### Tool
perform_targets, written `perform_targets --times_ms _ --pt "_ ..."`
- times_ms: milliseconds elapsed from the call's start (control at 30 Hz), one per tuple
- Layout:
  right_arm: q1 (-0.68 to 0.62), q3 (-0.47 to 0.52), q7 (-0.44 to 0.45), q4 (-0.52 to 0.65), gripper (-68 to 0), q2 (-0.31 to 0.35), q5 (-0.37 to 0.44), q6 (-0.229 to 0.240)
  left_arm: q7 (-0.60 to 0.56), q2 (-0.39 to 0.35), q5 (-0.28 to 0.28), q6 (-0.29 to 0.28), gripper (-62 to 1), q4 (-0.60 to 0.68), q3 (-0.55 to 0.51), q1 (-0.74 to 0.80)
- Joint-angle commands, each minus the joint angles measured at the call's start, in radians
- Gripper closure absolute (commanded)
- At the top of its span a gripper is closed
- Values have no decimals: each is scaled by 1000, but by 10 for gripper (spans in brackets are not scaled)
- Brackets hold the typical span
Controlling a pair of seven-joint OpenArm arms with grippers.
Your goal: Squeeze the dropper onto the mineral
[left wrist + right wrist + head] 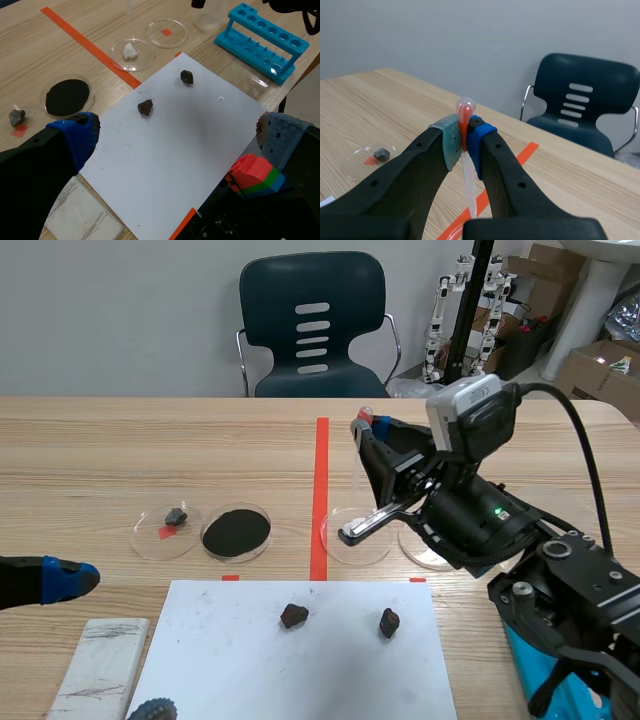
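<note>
I've got the right gripper [464, 145] pinching the dropper [465, 107]; left gripper [177, 140] hangs spread wide over the paper [200, 170].

Bare wood runs along the surface's far edge. A row of petri dishes [236, 532] crosses the middle, the right pincer [364, 426] above it; two dark stones [293, 616] dot the near-edge sheet [230, 660].
</note>
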Motion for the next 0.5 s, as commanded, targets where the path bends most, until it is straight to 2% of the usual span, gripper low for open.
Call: perform_targets --times_ms 0,233,467 --pt "-35 33 14 69 -13 18 9 4 -14 3 -10 1 -623 7 -2 2" --pt "-236 157 -8 302 -13 41 -1 19 -14 3 -10 1 -623 7 -2 2" --pt "-462 286 -11 488 -13 41 -74 39 -14 3 -10 1 -623 7 -2 2"
